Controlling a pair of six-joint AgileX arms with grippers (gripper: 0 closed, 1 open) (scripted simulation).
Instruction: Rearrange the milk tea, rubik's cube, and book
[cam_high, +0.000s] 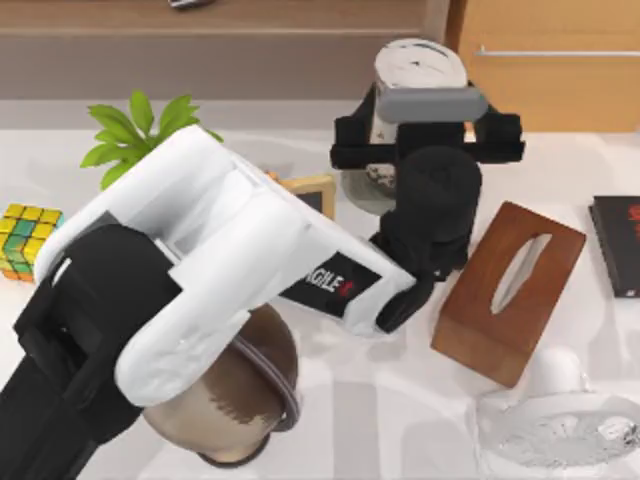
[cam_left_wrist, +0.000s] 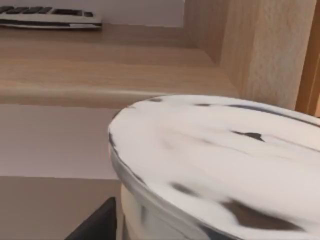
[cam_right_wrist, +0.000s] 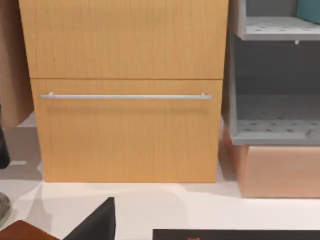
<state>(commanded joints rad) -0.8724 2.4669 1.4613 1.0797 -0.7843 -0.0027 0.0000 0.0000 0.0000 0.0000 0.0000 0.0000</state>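
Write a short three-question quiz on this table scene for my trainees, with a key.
1. True or false: the cube lies at the table's right edge.
2. Which thing is the left pincer at? A. milk tea B. tissue box C. plant
3. Fill in: the book at the table's right edge has a ____ cover with red marks.

Key: 1. False, it lies at the left edge. 2. A. 3. black.
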